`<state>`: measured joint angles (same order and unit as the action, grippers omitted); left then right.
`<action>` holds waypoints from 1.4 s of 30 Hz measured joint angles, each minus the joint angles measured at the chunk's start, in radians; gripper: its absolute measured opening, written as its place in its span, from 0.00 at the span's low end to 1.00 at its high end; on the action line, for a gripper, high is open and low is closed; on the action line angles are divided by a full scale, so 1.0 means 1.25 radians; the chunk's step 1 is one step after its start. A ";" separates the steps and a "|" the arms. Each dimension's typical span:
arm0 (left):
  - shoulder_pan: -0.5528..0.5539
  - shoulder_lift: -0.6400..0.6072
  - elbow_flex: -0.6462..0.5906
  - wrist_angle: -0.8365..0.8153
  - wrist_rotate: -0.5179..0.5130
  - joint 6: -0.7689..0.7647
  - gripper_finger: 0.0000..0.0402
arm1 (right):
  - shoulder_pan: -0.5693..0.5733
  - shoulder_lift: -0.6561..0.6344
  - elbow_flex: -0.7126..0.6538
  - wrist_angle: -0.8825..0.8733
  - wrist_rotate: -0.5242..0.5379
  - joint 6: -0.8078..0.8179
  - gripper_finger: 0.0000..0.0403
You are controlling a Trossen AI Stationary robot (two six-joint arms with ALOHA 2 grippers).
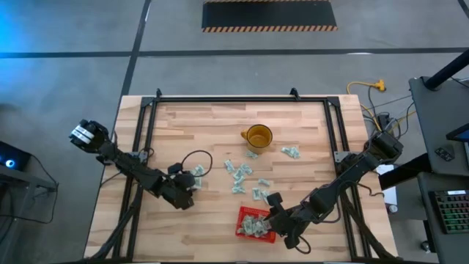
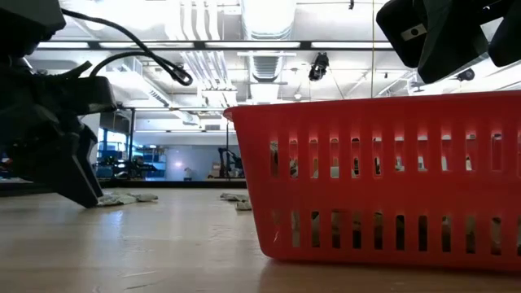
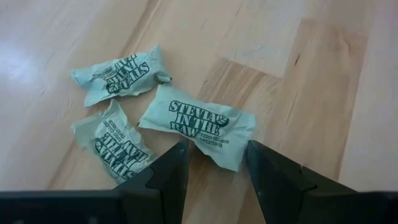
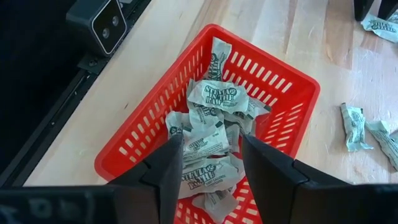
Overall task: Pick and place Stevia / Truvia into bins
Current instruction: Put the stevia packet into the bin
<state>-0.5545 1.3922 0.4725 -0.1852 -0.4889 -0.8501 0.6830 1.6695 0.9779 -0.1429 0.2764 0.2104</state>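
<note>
- Stevia packets are small, crumpled, pale green paper with dark lettering; three lie just before the left gripper, whose fingers stand apart, low over the table.
- More packets lie scattered mid-table, near a yellow mug.
- The red mesh-sided basket holds a heap of packets; the right gripper hovers above it, fingers apart and holding nothing.

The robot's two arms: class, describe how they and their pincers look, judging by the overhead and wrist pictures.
Both arms are dark, slim and jointed. The left arm has a pale block at its base end and a thin black cable looping over the table near its pincer. The right arm ends in a matching pincer. In the wrist views each pincer has two flat, black, wedge-shaped fingers with no markings.
</note>
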 joint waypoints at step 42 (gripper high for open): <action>0.039 0.020 -0.019 0.187 -0.112 0.293 0.37 | 0.000 0.000 -0.001 -0.001 0.001 0.015 0.38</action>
<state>-0.5058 1.4171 0.4487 0.0483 -0.6291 -0.4837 0.6830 1.6695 0.9768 -0.1443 0.2771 0.2287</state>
